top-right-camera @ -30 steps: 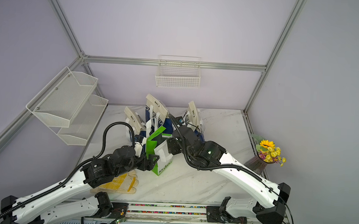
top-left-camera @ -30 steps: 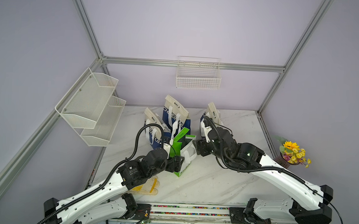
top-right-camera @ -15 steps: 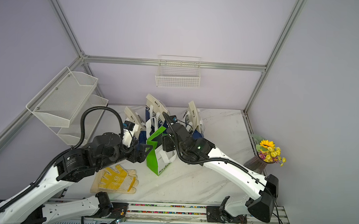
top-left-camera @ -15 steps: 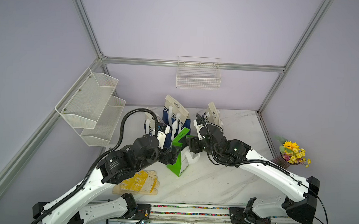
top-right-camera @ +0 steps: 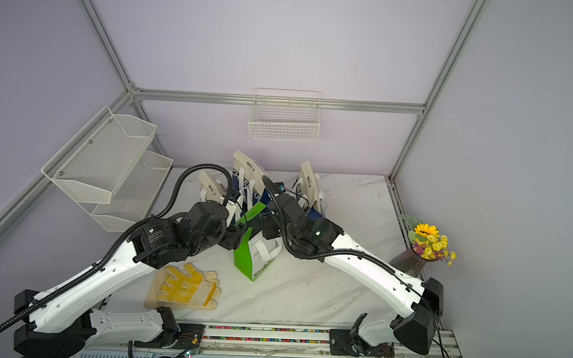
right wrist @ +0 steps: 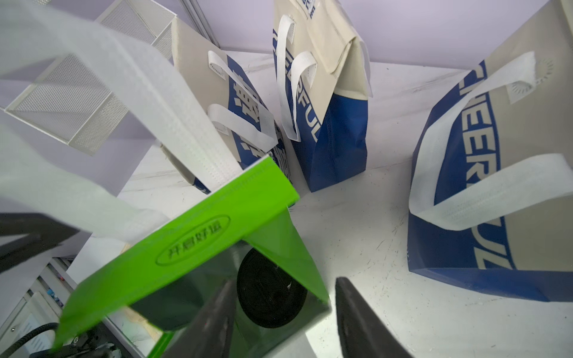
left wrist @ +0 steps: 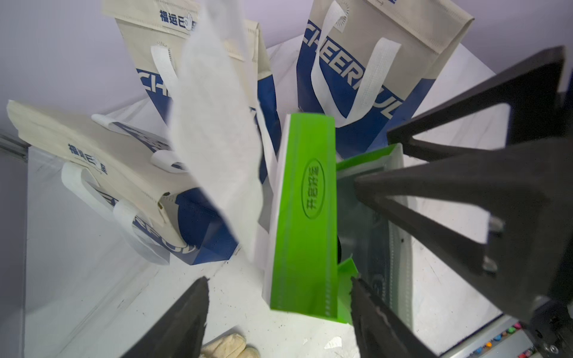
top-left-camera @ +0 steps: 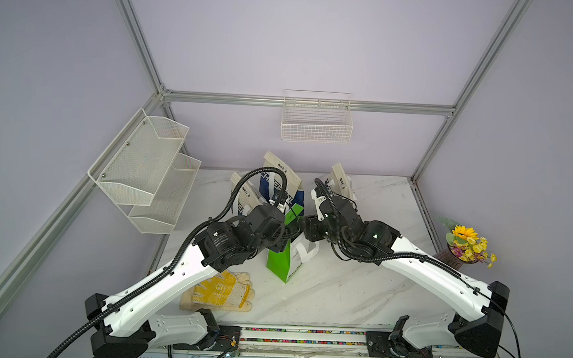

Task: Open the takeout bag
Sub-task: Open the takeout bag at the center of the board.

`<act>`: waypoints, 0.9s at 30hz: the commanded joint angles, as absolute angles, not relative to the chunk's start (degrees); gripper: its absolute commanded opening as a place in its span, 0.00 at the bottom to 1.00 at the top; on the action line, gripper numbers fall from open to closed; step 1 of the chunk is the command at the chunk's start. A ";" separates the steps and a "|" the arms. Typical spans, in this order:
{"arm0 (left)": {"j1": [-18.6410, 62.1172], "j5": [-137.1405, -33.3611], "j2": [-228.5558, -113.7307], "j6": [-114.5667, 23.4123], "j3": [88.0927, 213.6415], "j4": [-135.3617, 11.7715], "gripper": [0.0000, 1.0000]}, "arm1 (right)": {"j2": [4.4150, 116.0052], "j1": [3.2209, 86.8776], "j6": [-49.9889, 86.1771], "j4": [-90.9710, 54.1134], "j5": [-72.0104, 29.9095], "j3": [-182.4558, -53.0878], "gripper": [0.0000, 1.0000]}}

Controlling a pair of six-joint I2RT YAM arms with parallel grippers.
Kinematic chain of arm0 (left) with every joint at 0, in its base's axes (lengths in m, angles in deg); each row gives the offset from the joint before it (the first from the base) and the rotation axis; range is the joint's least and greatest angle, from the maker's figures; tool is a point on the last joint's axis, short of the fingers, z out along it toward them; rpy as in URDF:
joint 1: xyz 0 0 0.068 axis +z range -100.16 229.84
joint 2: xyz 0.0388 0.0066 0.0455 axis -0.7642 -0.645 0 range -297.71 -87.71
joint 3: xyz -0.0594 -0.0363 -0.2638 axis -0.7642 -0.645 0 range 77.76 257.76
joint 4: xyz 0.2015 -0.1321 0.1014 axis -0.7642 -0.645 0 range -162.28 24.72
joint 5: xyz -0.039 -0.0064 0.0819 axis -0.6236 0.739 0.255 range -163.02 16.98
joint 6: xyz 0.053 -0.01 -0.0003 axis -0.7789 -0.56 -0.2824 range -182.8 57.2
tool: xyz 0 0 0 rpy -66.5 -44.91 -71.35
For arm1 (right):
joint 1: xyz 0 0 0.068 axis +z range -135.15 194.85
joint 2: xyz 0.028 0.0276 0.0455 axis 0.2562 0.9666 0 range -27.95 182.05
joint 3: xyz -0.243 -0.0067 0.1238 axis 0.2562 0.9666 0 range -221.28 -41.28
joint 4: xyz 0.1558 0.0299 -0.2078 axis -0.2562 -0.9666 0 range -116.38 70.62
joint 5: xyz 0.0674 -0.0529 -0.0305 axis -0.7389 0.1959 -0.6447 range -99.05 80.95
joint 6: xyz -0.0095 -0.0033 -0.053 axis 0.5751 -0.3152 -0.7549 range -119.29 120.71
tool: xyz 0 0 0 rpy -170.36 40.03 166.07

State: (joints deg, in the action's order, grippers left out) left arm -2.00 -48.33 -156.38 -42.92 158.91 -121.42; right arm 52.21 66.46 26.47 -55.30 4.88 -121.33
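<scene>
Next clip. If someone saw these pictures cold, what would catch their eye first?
The bright green takeout bag standing in the middle of the table, with the left tool and right tool meeting at its mouth, jaws apart. After that, the yellow-dotted work gloves lying near the table's front edge, and the sunflower bouquet at its right edge.

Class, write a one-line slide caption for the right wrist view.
Right gripper, jaws apart, straddles the open rim of the green takeout bag; a black round object sits inside, beige-and-blue bags beyond.
</scene>
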 commanded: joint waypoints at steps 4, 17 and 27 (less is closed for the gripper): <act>-2.06 -45.66 -158.88 -44.51 160.85 -117.84 0.66 | 50.88 66.17 27.60 -54.18 4.31 -121.25 0.52; -1.78 -42.39 -158.33 -45.33 157.90 -107.60 0.12 | 48.98 66.12 27.63 -54.27 3.42 -121.64 0.46; 0.37 -45.75 -158.27 -41.87 154.27 -105.65 0.00 | 47.24 65.15 24.21 -54.71 0.54 -122.69 0.65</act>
